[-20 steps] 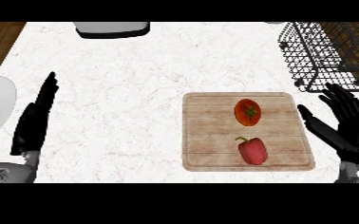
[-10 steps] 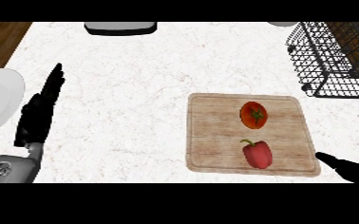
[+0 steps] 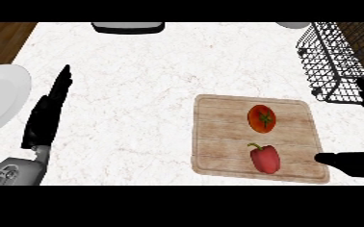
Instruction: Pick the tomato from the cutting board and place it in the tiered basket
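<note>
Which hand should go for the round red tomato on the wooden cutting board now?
Right hand: it sits at the wooden cutting board's right edge, near the round red tomato and the black wire basket. The left hand rests far left.

A kitchen, to judge by what lies on the pale marbled desk (image 3: 156,77). A wooden cutting board (image 3: 220,125), just ahead and inward of the right hand (image 3: 344,162), carries a tomato (image 3: 262,118) and a red pepper (image 3: 265,158). A black wire tiered basket (image 3: 331,62) stands farther ahead of that hand. A white plate (image 3: 10,94) sits just outward of the left hand (image 3: 46,113), and a dark tray-like item (image 3: 128,27) lies far ahead at the desk's back edge.
</note>
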Controlling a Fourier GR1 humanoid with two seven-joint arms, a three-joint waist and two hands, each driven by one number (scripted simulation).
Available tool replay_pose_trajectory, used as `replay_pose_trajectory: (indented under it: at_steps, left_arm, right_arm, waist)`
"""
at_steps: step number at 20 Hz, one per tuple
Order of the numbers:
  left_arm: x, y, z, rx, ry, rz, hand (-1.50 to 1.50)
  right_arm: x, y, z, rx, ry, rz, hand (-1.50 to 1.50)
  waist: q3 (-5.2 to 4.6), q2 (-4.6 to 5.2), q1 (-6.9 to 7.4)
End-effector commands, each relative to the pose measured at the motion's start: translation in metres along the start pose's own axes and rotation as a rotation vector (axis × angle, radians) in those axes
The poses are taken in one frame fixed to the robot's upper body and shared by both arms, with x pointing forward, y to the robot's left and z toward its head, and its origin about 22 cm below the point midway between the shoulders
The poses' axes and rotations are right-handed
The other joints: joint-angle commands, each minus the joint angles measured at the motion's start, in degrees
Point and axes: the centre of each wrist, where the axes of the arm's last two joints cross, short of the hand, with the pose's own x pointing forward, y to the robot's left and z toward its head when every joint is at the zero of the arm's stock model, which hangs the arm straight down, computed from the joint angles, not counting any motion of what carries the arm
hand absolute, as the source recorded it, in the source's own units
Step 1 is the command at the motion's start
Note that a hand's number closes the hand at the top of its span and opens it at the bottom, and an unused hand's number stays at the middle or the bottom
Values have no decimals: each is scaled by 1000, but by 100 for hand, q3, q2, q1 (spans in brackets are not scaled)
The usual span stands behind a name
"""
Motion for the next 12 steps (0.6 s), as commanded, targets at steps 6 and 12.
replay_pose_trajectory:
  at_steps: [6, 12]
  left_arm:
    - [-2, 5, -5, -17, -5, 7, 0]
    - [2, -8, -4, -7, -5, 16, 0]
  right_arm:
    - [50, 47, -23, 117, 175, 67, -150]
    - [50, 72, -30, 151, 233, 129, -150]
  waist:
    - [6, 6, 31]
    - [9, -9, -12]
